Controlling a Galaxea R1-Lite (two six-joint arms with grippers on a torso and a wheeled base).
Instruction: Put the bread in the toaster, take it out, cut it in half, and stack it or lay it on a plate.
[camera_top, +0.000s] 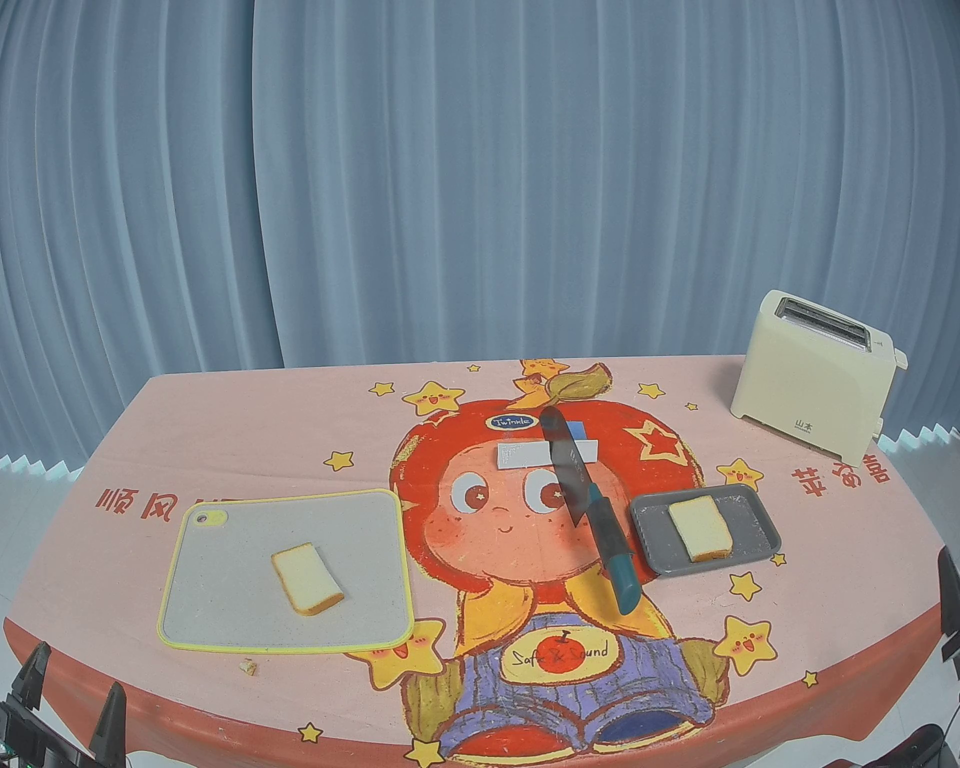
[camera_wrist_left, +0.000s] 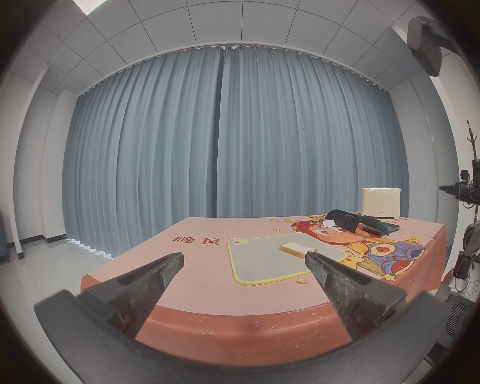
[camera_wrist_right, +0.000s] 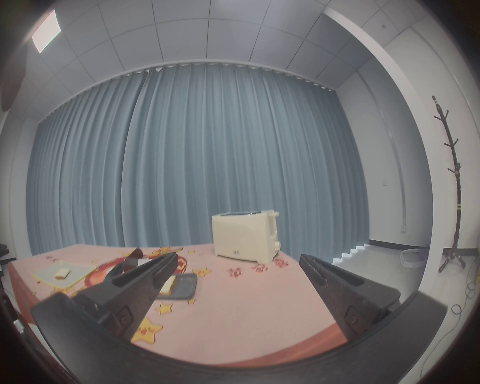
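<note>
Both hands spread wide, nothing in them, bread sitting in two pieces

The left hand (camera_wrist_left: 243, 259) and right hand (camera_wrist_right: 239, 259) both hang off the near edge of the surface (camera_top: 250, 430), fingers well apart and gripping nothing. One piece of bread (camera_top: 307, 578) lies flat on the grey cutting board (camera_top: 230, 600) with the yellow rim, over on the left side. The other piece (camera_top: 700, 527) lies in the grey plate (camera_top: 755, 520), right of centre. Between them is the knife (camera_top: 590, 505), teal handle toward the near edge, dark blade resting across a small white block (camera_top: 522, 455). The cream toaster (camera_top: 812, 372) stands at the far right corner, well apart from the plate. There's a crumb (camera_top: 247, 666) just off the board's near edge.
</note>
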